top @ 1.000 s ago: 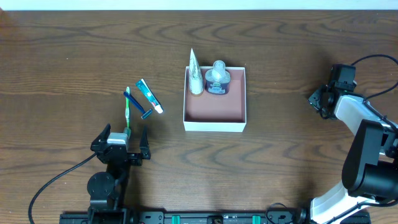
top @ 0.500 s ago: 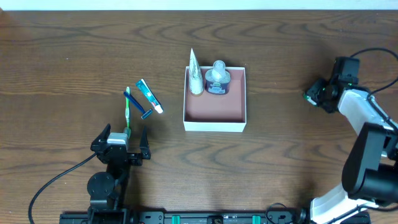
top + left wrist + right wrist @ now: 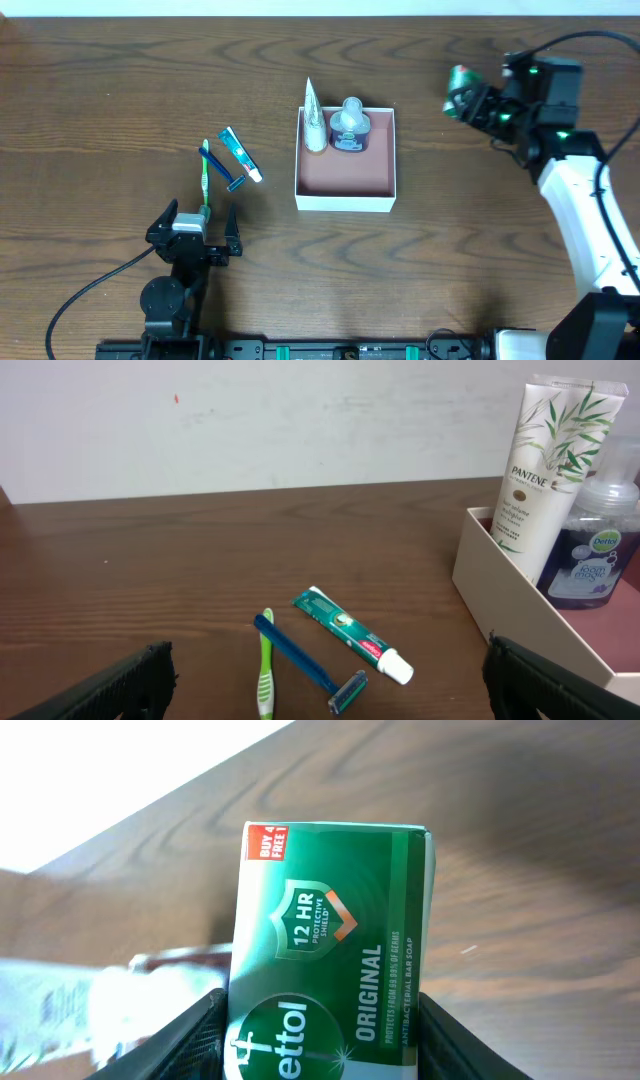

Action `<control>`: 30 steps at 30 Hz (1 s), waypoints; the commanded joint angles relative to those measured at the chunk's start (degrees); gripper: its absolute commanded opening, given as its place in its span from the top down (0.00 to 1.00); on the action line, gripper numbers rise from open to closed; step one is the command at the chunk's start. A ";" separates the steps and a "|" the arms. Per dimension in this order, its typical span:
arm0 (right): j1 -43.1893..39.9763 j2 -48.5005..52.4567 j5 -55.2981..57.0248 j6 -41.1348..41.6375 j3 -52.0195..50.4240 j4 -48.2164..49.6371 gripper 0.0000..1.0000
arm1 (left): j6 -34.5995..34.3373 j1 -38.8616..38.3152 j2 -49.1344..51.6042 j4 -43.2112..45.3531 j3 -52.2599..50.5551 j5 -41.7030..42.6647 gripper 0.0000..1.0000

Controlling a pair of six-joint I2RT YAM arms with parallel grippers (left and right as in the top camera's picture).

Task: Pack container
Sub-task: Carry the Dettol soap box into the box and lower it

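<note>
With the right jaws clamped on the soap box (image 3: 330, 945) and the left jaws gaping wide, it needed setting flat on the container's (image 3: 345, 176) bare floor, clear of the bottles (image 3: 349, 125).

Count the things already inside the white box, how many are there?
2. A white Pantene tube stands in the far-left corner of the white box, and a purple pump bottle stands right beside it. Something small behind them could be hidden.
</note>
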 commanded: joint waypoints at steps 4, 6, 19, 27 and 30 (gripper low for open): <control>7.52 0.81 -0.87 4.72 0.70 0.66 0.48 | -0.02 0.28 0.02 -2.05 -0.90 0.61 0.02; 9.75 1.11 -0.22 4.74 0.70 1.38 0.48 | -0.02 0.28 0.02 -2.05 -0.90 0.61 0.02; 18.12 6.51 8.22 9.90 0.70 3.17 0.52 | -0.02 0.28 0.02 -2.05 -0.90 0.61 0.02; 19.61 11.69 8.13 10.27 0.70 4.39 0.52 | -0.02 0.28 0.02 -2.05 -0.90 0.61 0.02; 19.98 12.63 7.93 10.27 0.70 4.85 0.52 | -0.02 0.28 0.02 -2.05 -0.90 0.61 0.02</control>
